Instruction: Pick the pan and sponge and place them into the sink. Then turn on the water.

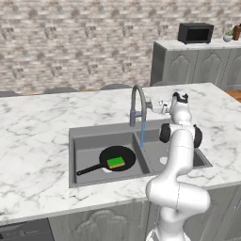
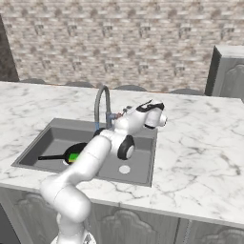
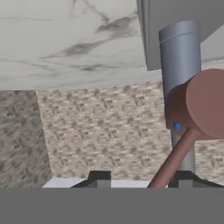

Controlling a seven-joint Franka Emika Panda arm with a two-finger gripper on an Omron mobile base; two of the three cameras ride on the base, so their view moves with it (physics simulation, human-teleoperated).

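A black pan (image 1: 117,157) lies flat in the left basin of the grey sink (image 1: 84,132), its long handle pointing left, with the green sponge (image 1: 116,162) resting on top of it. Both sit where running water can reach them. A thin blue stream of water (image 1: 142,134) falls from the arched faucet (image 1: 136,101). The white arm reaches sideways so the gripper (image 1: 151,106) sits at the faucet's reddish handle (image 3: 175,162), apparently working it. Its fingers stand partly apart; whether they clamp the handle is unclear.

Home kitchen, marble island counter (image 1: 37,122) with double-basin sink (image 1: 94,136), arched faucet (image 1: 137,101), microwave (image 1: 195,33), brick wall (image 1: 70,42), grey cabinets (image 1: 188,63)
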